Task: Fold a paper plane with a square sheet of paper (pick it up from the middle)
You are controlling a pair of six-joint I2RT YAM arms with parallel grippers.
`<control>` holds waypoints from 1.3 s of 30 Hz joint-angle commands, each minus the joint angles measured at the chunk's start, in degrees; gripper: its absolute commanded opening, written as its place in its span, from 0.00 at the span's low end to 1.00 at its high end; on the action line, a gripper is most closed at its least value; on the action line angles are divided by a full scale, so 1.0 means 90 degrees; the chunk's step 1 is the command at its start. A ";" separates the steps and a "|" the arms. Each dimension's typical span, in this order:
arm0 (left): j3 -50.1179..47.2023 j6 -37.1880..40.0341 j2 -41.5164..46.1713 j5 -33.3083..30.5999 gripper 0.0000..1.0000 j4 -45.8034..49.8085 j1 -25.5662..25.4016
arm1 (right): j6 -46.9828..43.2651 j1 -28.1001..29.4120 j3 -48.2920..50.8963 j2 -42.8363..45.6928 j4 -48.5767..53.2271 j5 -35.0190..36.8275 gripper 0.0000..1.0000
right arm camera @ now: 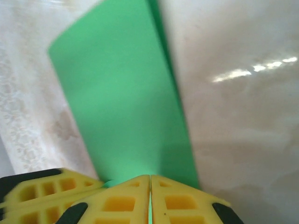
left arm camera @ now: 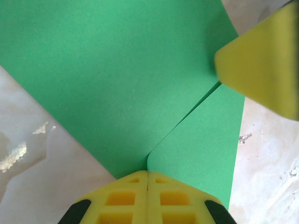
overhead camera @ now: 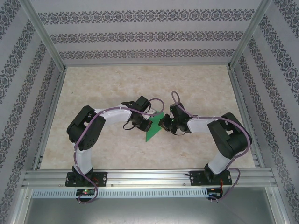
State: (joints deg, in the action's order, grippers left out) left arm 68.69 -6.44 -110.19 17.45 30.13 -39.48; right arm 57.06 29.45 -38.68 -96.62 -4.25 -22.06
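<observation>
The square sheet of paper [overhead camera: 152,130] is bright green, partly folded, and held between the two grippers over the middle of the table. In the left wrist view the paper [left arm camera: 117,84] shows one layer lying over another, with an edge running diagonally into my left gripper [left arm camera: 147,172], which is shut on it. A yellow finger [left arm camera: 261,60] of the right gripper presses the paper's far side. My right gripper [right arm camera: 150,176] is shut on the paper [right arm camera: 126,102], a green sliver showing between its pads. From above, the left gripper [overhead camera: 149,122] and right gripper [overhead camera: 161,122] almost meet.
The marbled beige table [overhead camera: 117,84] stretches around the arms. Patterned walls and aluminium posts enclose it on three sides. A metal rail [overhead camera: 149,175] carrying both arm bases runs along the near edge. The left gripper's yellow fingers [right arm camera: 37,196] sit close beside the right gripper.
</observation>
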 commanded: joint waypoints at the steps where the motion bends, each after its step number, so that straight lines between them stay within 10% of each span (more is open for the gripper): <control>1: -0.0149 0.0022 -0.0142 -0.0313 0.00 0.0363 0.0066 | -0.0194 -0.0059 -0.0023 -0.0238 -0.0016 -0.0040 0.10; 39: -0.0115 -0.0007 -0.0113 -0.0326 0.00 0.0433 0.0071 | -0.0420 -0.0274 -0.0160 0.0234 0.0119 -0.0477 0.12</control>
State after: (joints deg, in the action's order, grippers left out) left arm 68.69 -6.46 -110.15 17.39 30.30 -39.48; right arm 52.64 26.28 -41.04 -92.42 -1.34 -25.65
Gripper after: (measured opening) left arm 0.063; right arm 0.117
